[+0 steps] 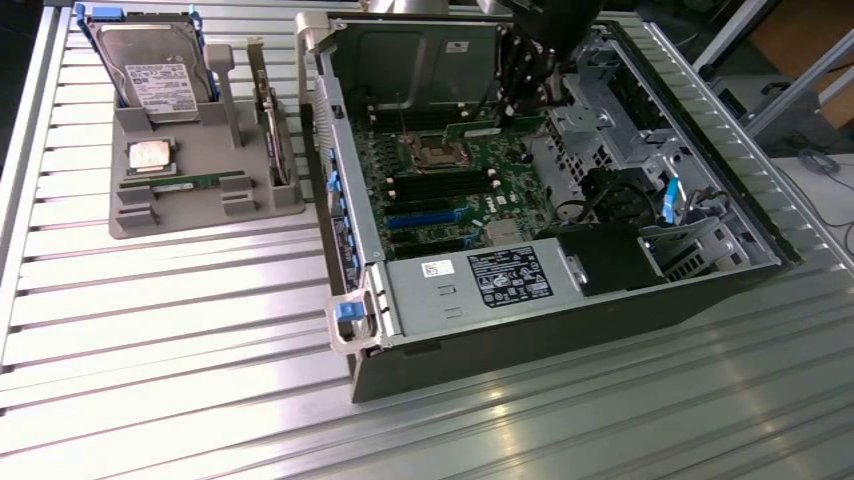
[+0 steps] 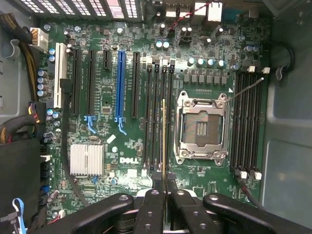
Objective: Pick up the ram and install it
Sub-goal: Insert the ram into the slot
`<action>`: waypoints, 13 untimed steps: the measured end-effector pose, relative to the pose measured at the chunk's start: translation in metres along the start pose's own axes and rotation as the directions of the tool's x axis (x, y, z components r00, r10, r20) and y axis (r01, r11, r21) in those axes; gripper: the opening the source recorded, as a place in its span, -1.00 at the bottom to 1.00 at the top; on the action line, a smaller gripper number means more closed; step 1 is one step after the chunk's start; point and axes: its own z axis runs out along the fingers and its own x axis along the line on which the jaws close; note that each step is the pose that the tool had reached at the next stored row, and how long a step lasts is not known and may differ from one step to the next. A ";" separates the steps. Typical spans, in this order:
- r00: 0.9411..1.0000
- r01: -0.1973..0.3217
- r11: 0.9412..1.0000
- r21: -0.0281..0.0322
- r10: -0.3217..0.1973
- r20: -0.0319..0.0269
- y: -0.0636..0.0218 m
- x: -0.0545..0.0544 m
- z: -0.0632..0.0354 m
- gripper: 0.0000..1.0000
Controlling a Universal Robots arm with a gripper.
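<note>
Now | fingers [image 2: 155,204] pinch ram [image 2: 164,131] | edge-on, sides hidden | at memory slots [image 2: 148,117]

ram [image 2: 163,131]: green-gold edge | pincer [image 2: 164,178]: black | motherboard [image 2: 111,97]: green | heatsink [image 2: 87,159]: silver, ribbed

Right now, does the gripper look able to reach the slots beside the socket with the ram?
Probably yes: the gripper, shut on the ram, hangs over the slots beside the socket, and nothing lies across them.
</note>
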 end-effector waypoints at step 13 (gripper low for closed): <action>1.000 0.000 1.000 0.000 0.000 0.000 -0.0003 0.000 0.0074 -0.76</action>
